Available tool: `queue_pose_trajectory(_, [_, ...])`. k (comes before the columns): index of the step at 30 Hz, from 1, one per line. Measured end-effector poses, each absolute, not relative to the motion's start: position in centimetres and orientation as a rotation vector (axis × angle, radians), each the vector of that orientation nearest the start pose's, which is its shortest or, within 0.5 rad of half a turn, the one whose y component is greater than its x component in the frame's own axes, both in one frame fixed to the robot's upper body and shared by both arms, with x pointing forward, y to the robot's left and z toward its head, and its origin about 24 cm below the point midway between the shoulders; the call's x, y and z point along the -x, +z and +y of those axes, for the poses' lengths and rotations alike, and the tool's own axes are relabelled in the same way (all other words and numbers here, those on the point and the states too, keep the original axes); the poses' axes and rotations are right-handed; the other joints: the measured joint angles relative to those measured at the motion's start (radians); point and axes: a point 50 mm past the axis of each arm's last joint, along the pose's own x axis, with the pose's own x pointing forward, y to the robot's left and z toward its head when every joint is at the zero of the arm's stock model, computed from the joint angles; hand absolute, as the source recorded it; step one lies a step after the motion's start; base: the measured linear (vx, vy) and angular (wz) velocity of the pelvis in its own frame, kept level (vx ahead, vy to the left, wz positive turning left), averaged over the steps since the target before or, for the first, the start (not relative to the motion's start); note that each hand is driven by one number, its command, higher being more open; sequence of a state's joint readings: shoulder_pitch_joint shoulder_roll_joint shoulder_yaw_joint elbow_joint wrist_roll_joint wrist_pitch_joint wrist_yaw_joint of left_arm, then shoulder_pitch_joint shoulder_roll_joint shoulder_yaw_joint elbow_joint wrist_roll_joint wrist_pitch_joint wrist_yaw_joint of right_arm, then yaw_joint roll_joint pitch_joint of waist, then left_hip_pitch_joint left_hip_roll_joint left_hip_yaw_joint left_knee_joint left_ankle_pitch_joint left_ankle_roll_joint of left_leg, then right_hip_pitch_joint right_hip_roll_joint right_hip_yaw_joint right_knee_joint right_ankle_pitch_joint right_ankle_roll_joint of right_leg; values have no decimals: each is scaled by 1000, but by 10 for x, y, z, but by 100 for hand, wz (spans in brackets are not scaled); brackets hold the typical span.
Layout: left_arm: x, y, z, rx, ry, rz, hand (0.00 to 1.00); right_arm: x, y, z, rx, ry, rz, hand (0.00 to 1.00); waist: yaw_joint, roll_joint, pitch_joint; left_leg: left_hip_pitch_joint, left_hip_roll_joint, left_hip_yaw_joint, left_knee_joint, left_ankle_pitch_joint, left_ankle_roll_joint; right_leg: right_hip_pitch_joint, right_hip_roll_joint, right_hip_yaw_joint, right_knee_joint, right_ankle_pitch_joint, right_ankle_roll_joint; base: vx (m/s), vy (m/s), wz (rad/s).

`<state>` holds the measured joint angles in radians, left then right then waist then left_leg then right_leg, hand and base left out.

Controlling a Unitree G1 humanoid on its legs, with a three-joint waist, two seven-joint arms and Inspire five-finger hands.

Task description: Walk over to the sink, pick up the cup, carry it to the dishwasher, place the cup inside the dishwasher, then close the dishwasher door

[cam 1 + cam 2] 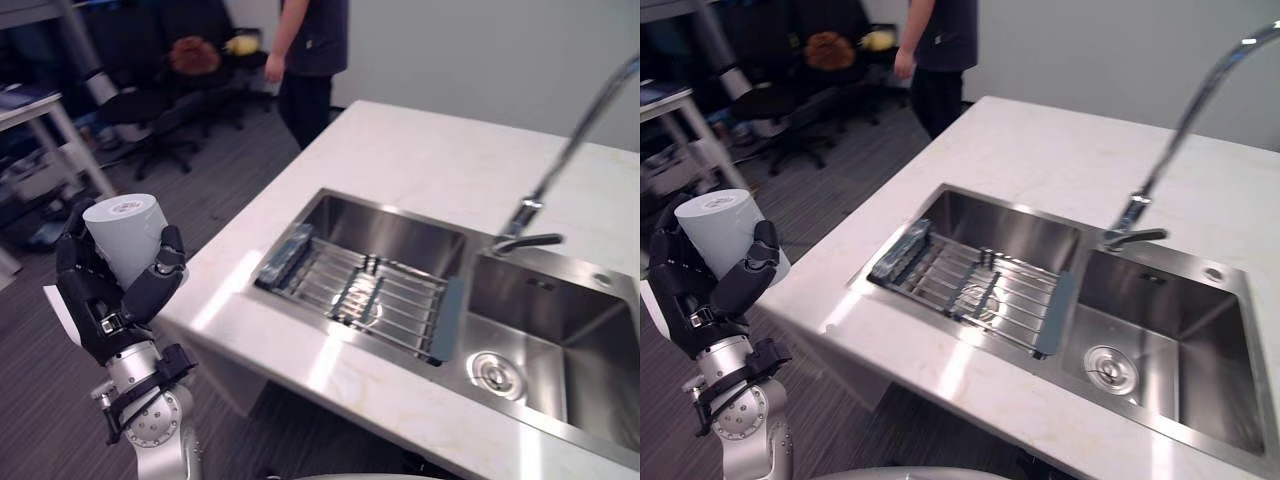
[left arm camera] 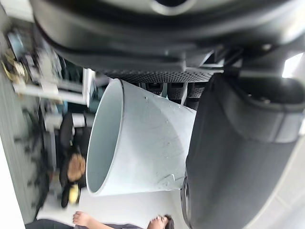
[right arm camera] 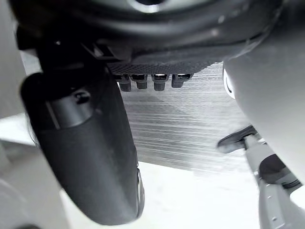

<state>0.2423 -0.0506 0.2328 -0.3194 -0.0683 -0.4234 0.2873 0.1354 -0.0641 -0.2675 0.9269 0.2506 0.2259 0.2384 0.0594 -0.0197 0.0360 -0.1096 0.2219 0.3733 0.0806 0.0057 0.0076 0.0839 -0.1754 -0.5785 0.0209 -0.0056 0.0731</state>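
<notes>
My dark left hand (image 1: pixel 100 300), near left, is wrapped round the pale grey tapered cup (image 1: pixel 125 235), held clear of the white stone surface (image 1: pixel 420 160) for carrying.

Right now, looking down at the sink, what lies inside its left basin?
A wire rack with blue-grey end pieces sits in the left basin. Steel floor shows between its bars. The near wall and any drain under the rack are hidden.
</notes>
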Motion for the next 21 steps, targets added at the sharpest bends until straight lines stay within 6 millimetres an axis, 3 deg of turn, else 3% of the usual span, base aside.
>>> queue_pose_trajectory(2, [-183,98,209,85,521,-509,0,-83,-161,-200,-462,-234,1202,100,15,-26,20,-36,39,57,261,-19,28,10,-80,-55,47,8,13,-99,138,83])
queue_pose_trajectory(3, [-183,96,202,102,492,-508,0,-81,-162,-202,-445,-240,1235,100,15,-24,17,-35,73,61,370,-27,38,19,-110,-79,64,12,19,-152,246,84])
queue_pose_trajectory(4, [-184,96,192,128,454,-521,0,-76,-162,-212,-421,-258,1254,100,16,4,-1,-48,159,61,529,-48,65,16,-136,-133,98,15,24,-142,325,79])
queue_pose_trajectory(5, [-185,97,186,138,431,-537,0,-73,-161,-219,-406,-271,1261,100,13,25,-15,-50,223,69,604,-50,72,8,-152,-157,116,23,38,-92,346,77])
queue_pose_trajectory(6, [-185,98,183,146,419,-546,0,-73,-160,-224,-395,-282,1261,100,11,40,-25,-51,263,90,626,-31,93,0,-165,-171,133,29,47,-20,539,122])
queue_pose_trajectory(7, [-190,95,181,155,402,-547,0,-77,-158,-236,-361,-311,1262,100,-12,52,-35,-63,233,192,585,-7,131,-19,-232,-199,186,49,52,13,491,155])
queue_pose_trajectory(8, [-195,91,182,165,397,-530,0,-77,-158,-236,-368,-328,1270,100,-24,40,-33,-75,186,238,534,-12,136,-34,-261,-199,199,59,36,18,483,178])
queue_pose_trajectory(9, [-197,88,184,172,404,-515,0,-79,-159,-235,-366,-327,1284,100,-33,28,-30,-70,143,248,463,-22,128,-40,-254,-192,182,58,37,-33,304,150])
queue_pose_trajectory(10, [-198,85,190,191,440,-501,0,-81,-161,-229,-382,-324,1318,100,-27,23,-30,-37,132,342,424,-108,18,-27,-225,-223,100,86,35,-43,359,129])
queue_pose_trajectory(11, [-199,82,188,241,473,-487,0,-92,-156,-238,-332,-332,1304,100,-1,70,0,-21,128,379,400,-199,-30,-16,-234,-253,137,120,85,-71,485,112])
queue_pose_trajectory(12, [-201,80,186,252,465,-475,0,-93,-156,-239,-310,-339,1306,100,7,66,21,-22,114,371,415,-223,-15,-7,-261,-261,174,122,87,-56,469,117])
queue_pose_trajectory(13, [-200,73,181,256,451,-425,0,-91,-156,-240,-298,-353,1312,100,21,50,47,-18,67,355,440,-243,17,26,-334,-265,252,142,69,-53,641,159])
queue_pose_trajectory(14, [-198,67,173,268,423,-376,0,-83,-155,-244,-293,-375,1309,100,22,50,48,-14,7,277,427,-271,46,45,-396,-239,356,185,6,-14,531,209])
queue_pose_trajectory(15, [-197,65,165,280,393,-360,0,-79,-156,-243,-297,-380,1301,100,9,55,51,-24,-31,203,405,-274,52,38,-397,-155,400,127,-16,16,490,208])
queue_pose_trajectory(16, [-197,65,163,280,377,-356,0,-79,-156,-240,-311,-377,1288,100,5,55,51,-28,-62,153,375,-270,56,38,-368,-93,406,68,-9,56,297,232])
queue_pose_trajectory(18, [-198,66,152,297,331,-357,0,-84,-155,-229,-356,-372,1243,100,-15,55,47,-1,-174,0,188,-212,35,3,-215,105,414,-65,-24,111,284,257])
queue_pose_trajectory(19, [-198,68,149,303,316,-370,0,-87,-156,-218,-399,-375,1231,100,-25,44,43,27,-175,25,145,-224,21,-18,-145,176,411,-116,-15,219,137,275])
queue_pose_trajectory(20, [-199,75,145,307,273,-421,0,-89,-156,-210,-436,-386,1214,100,-24,26,38,-10,-144,-15,252,-216,70,-49,-98,257,405,-150,18,319,-21,287])
queue_pose_trajectory(21, [-202,79,140,304,227,-454,0,-89,-156,-208,-483,-416,1199,100,-24,3,39,-3,-196,-57,242,-212,70,-59,-86,339,373,-177,65,321,-49,239])
